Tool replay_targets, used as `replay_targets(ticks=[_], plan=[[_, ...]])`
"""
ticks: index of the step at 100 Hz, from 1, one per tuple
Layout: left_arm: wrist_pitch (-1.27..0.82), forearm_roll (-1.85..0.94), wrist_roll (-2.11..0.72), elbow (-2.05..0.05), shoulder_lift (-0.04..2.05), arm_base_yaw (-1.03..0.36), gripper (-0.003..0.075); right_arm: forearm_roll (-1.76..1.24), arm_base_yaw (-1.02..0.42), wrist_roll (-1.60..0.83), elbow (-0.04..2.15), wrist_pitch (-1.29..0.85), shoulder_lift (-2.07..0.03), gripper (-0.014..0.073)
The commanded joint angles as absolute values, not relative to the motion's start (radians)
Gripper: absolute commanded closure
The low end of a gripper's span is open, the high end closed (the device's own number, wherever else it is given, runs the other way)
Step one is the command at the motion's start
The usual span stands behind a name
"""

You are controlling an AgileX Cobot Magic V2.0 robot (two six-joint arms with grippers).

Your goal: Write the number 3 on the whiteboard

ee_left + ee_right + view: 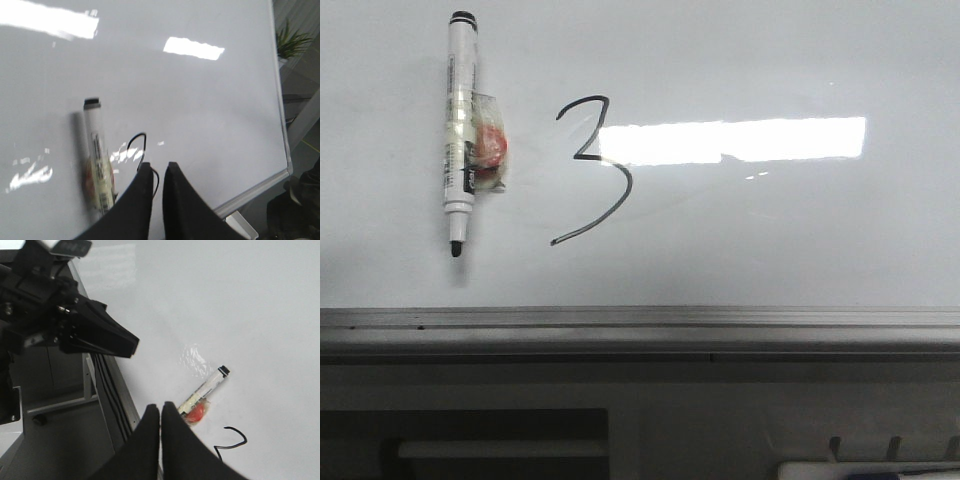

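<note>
The whiteboard (pixel 770 240) stands upright and fills most of the front view. A thin black number 3 (pixel 577 156) is drawn left of centre. A white marker (pixel 460 140) with a black cap end and a red piece taped to it sticks to the board to the left of the 3, tip toward the bottom edge. Neither gripper shows in the front view. My left gripper (pixel 157 166) hovers in front of the board (pixel 200 110) beside the marker (pixel 95 145), jaws nearly together, empty. My right gripper (pixel 160 406) is shut and empty by the board's edge, near the marker (pixel 207 385) and the 3 (pixel 243 439).
A bright rectangular light glare (pixel 730 140) lies right of the 3. The grey metal frame (pixel 640 325) runs along the bottom edge. My left arm (pixel 75 325) shows in the right wrist view. A plant (pixel 292 40) stands beyond the board's right edge.
</note>
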State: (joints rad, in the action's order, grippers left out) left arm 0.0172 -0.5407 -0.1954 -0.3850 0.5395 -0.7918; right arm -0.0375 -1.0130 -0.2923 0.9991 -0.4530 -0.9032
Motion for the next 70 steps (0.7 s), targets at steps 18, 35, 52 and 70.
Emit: replay_targets(ticks=[18,35,52,70], plan=[[-0.034,-0.268,-0.234,-0.406,0.342,-0.791,0.0741,0.0,-1.01,-0.29,0.744,-0.087,-0.651,0.0642],[-0.07,-0.242,-0.234,-0.368,0.281,-0.791,0.0741,0.0,-1.01,-0.29,0.53,-0.022,-0.491,0.0642],[-0.072,-0.244,-0.234,-0.331,0.257,-0.791,0.0741,0.0,-1.01,-0.29,0.375,-0.011,-0.373,0.0643],[-0.075,-0.256,-0.234,-0.331,0.257,-0.791,0.0741,0.0,-1.01,-0.29,0.309,-0.018,-0.335,0.0643]])
